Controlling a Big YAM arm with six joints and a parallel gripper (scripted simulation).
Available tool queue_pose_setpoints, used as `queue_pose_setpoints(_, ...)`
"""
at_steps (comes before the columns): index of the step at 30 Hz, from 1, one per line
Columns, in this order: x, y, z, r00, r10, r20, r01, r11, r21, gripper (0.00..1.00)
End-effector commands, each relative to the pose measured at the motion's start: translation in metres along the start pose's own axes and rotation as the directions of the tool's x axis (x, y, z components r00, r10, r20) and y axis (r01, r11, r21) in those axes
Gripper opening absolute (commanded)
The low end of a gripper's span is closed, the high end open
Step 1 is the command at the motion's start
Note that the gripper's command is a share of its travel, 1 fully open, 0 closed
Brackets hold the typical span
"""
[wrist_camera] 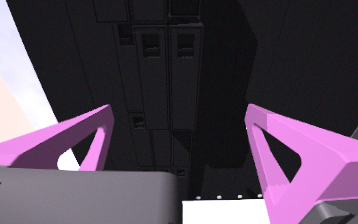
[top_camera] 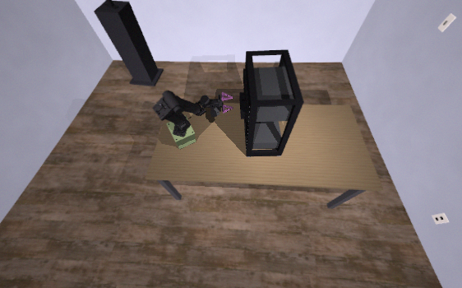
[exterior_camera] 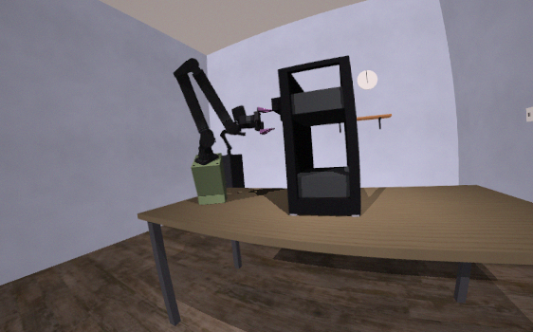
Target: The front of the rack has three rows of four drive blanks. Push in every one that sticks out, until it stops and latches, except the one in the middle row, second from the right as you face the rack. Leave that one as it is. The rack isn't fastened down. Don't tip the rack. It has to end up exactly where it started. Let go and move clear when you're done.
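The black open-frame rack [top_camera: 247,136] [exterior_camera: 294,166] stands upright on the wooden table [top_camera: 325,156] [exterior_camera: 422,223]. Its front faces my arm. A dark blank [exterior_camera: 276,102] [top_camera: 242,101] sticks out of the front near the top. My gripper [top_camera: 227,103] [exterior_camera: 266,119] [wrist_camera: 179,112], with purple fingers, is open and empty. It hovers a short way in front of the rack's upper front, level with that blank. In the wrist view the rack front fills the picture, with narrow dark blanks [wrist_camera: 151,70] [wrist_camera: 185,70] side by side between the fingers. The other rows are too dark to tell apart.
My arm rises from a green base [top_camera: 182,137] [exterior_camera: 209,182] at the table's left end. A tall black column [top_camera: 127,41] stands on the floor behind it. A wall shelf [exterior_camera: 374,116] and a clock [exterior_camera: 366,79] hang behind the rack.
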State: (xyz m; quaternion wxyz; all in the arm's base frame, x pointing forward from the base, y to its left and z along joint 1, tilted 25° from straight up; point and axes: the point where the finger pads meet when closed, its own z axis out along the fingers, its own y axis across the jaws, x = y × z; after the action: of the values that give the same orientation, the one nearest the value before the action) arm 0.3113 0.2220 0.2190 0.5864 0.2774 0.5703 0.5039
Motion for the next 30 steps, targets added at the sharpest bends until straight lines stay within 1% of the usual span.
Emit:
queue_pose_setpoints(1, -0.005, 0.017, 0.015, 0.999, 0.043, 0.029, -0.042, 0.999, -0.033, 1.00)
queue_pose_setpoints(6, -0.009, 0.019, 0.016, 0.999, 0.043, 0.029, -0.042, 0.999, -0.033, 1.00)
queue_pose_setpoints(10, -0.018, 0.007, 0.003, 1.000, 0.019, 0.012, -0.019, 1.000, -0.003, 1.00)
queue_pose_setpoints(19, -0.055, 0.018, 0.004, 1.000, 0.020, 0.011, -0.020, 1.000, -0.003, 1.00)
queue_pose_setpoints(21, -0.055, 0.018, 0.004, 1.000, 0.020, 0.011, -0.020, 1.000, -0.003, 1.00)
queue_pose_setpoints(26, -0.078, 0.026, 0.005, 1.000, 0.020, 0.011, -0.020, 1.000, -0.002, 1.00)
queue_pose_setpoints(29, -0.100, 0.056, 0.018, 0.999, 0.039, 0.033, -0.037, 0.998, -0.047, 1.00)
queue_pose_setpoints(30, -0.104, 0.058, 0.018, 0.999, 0.038, 0.033, -0.037, 0.998, -0.048, 1.00)
